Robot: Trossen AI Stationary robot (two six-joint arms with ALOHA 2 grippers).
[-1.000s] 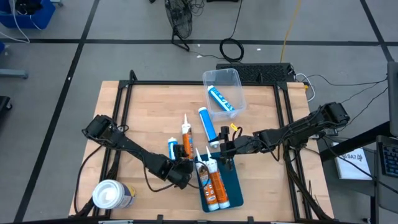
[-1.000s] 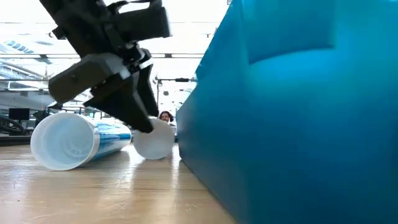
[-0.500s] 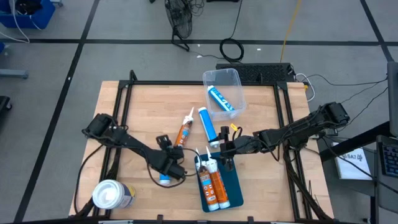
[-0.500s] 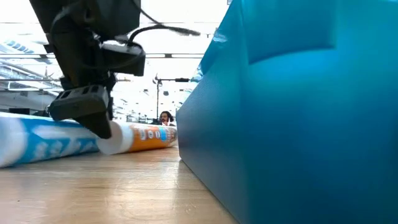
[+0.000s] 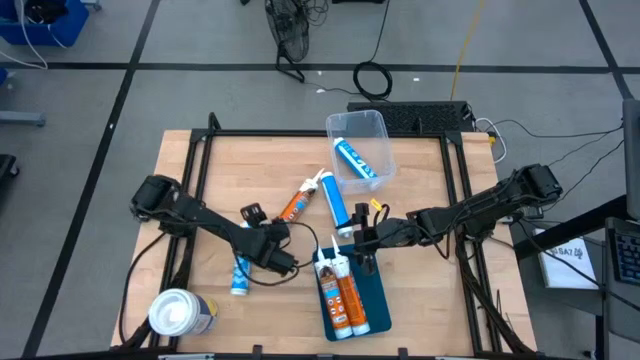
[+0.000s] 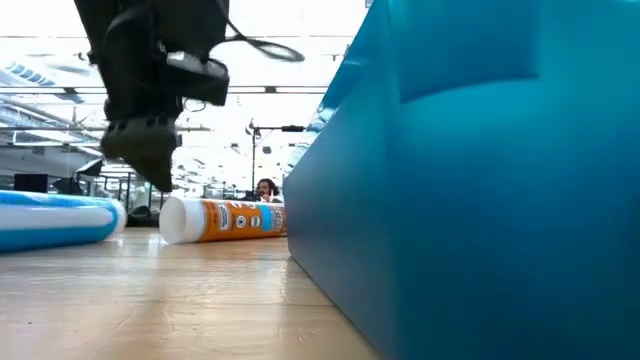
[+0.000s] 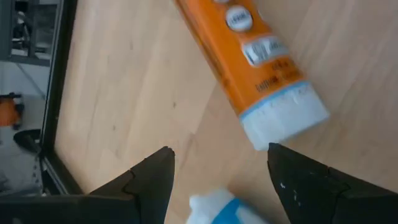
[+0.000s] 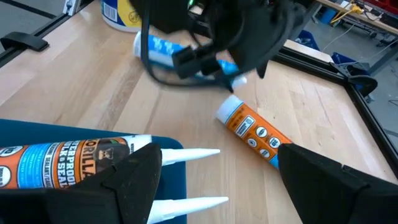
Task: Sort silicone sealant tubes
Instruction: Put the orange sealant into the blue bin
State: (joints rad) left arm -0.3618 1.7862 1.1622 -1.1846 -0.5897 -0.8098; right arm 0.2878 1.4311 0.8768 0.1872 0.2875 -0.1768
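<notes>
My left hand [image 5: 262, 243], fingers apart and empty, hovers mid-frame; I'm not lined up to straddle the orange tube [image 5: 294, 204] squarely at its middle.

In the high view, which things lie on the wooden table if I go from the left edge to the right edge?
White-topped canister → blue tube on the bare wood → left pincer → loose orange tube → blue tray with two orange tubes → right pincer.
</notes>
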